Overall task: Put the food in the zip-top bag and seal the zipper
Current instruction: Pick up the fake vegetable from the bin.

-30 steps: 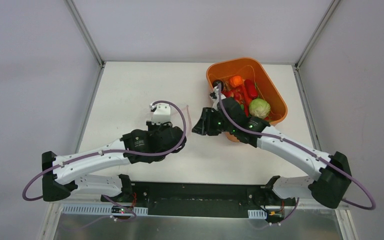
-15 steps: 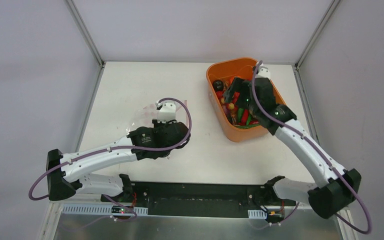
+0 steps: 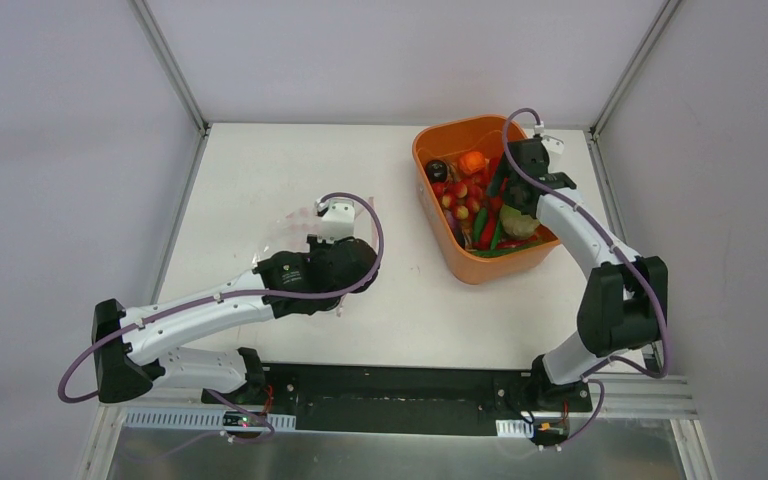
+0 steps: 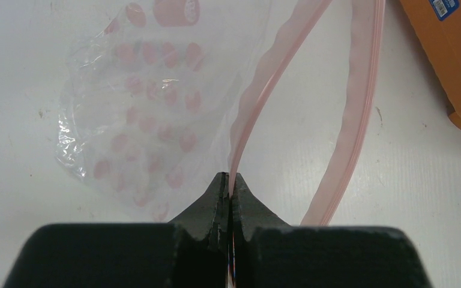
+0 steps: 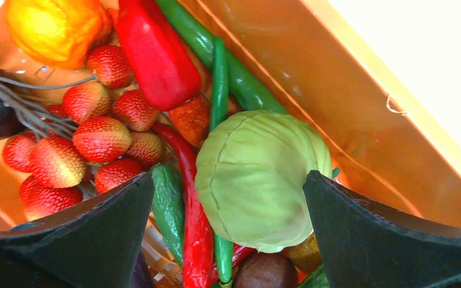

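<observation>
The clear zip-top bag [image 4: 144, 114] with pink dots lies on the white table [image 3: 260, 170], its mouth gaping. My left gripper [image 4: 229, 180] is shut on one lip of the pink zipper [image 4: 276, 66]; the other lip [image 4: 354, 120] curves away to the right. In the top view the bag [image 3: 292, 225] shows just left of the left gripper [image 3: 332, 222]. The food fills the orange tub [image 3: 480, 272]: red-yellow fruits [image 5: 99, 138], a red pepper [image 5: 156, 54], an orange piece [image 5: 54, 27], green peppers [image 5: 219, 72]. My right gripper [image 5: 228, 175] hangs open over the tub, its fingers either side of a light green cabbage [image 5: 258, 174].
The tub's inner wall [image 5: 348, 120] rises close to the right finger. A corner of the tub [image 4: 450, 60] shows at the right of the left wrist view, a short way from the bag's mouth. Grey walls enclose the table on three sides.
The right arm swung from beside the bag's mouth back over the tub, and its gripper opened wide above the cabbage. The left gripper kept its hold on the zipper and shifted slightly.
</observation>
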`<control>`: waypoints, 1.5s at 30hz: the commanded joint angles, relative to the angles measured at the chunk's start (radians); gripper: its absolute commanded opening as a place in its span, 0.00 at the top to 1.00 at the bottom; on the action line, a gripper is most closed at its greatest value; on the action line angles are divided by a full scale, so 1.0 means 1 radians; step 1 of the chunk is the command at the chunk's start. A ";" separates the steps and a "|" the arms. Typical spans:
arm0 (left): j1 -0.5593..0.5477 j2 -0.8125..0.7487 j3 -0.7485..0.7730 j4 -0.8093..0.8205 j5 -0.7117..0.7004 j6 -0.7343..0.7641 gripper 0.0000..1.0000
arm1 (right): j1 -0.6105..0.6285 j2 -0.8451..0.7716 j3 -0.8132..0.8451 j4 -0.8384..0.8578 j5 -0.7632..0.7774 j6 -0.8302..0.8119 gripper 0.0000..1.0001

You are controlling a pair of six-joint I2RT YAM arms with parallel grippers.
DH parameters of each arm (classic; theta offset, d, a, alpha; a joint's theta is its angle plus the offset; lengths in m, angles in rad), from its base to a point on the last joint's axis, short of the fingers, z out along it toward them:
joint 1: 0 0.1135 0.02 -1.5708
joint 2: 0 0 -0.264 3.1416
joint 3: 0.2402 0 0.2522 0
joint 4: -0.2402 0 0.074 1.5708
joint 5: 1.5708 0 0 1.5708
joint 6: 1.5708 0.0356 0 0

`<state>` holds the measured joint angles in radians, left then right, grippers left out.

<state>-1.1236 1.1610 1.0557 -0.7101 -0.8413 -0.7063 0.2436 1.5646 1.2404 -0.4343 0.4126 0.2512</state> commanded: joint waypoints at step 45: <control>0.047 0.003 -0.014 0.069 0.068 0.035 1.00 | 0.040 -0.502 -0.199 0.218 -0.654 0.145 0.74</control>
<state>-1.0847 1.1641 1.0290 -0.6521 -0.7910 -0.6651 0.2813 1.1290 1.0367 -0.3286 0.0231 0.3305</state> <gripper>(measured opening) 0.009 0.426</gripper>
